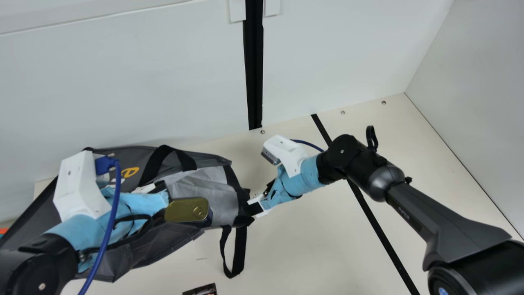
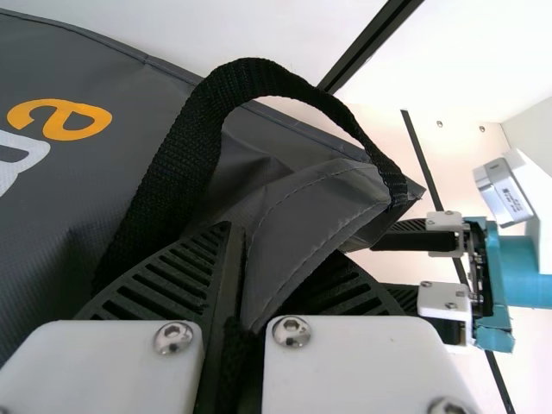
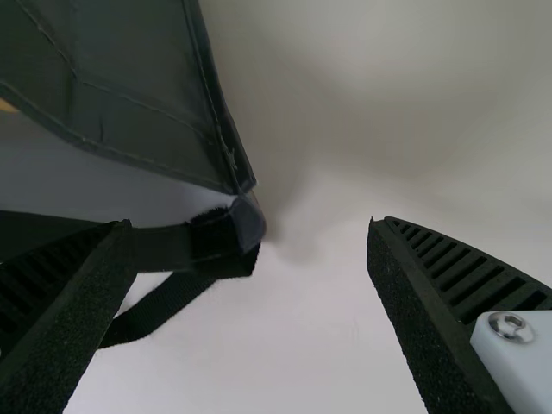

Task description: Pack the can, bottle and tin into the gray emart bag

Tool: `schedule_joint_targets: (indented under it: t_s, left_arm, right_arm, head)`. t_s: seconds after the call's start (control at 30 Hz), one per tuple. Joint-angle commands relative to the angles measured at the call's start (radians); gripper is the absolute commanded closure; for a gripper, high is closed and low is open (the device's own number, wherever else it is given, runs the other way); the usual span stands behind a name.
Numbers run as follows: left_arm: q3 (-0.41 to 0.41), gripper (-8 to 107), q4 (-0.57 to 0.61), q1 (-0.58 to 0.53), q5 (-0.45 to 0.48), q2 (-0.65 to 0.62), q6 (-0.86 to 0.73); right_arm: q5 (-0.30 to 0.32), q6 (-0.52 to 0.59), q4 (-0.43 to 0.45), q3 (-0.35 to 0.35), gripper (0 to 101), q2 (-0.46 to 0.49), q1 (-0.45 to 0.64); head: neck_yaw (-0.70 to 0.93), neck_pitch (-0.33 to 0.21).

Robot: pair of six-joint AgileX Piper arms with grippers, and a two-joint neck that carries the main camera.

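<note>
Left gripper [image 1: 157, 187], jaws closed on a dark fold of the gray emart bag [image 1: 208, 159]; right gripper [image 1: 250, 206], jaws wide apart at the bag's corner. Gold-topped tin [image 1: 187, 209] against the bag's light panel; both arms slant inward. Cream bench [image 1: 294, 246], black-striped, with pale walls [image 1: 123, 90] behind and at right.
</note>
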State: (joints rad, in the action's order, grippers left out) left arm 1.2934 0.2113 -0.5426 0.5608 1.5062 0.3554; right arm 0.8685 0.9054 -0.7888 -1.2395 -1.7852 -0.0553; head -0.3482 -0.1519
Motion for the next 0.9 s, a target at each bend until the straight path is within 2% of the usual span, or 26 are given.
schedule_joint_targets:
  t_s: [0.0,0.87]
  left_arm:
    - [0.0,89,0.0,0.0,0.0,0.0,0.0]
    - [0.0,89,0.0,0.0,0.0,0.0,0.0]
  right_arm:
    - [0.004,0.011,-0.015,-0.009,10,-0.017,-0.005]
    - [0.026,0.084,-0.146,-0.124,10,-0.193,-0.087]
  head:
    - [-0.001,-0.023]
    - [-0.001,-0.023]
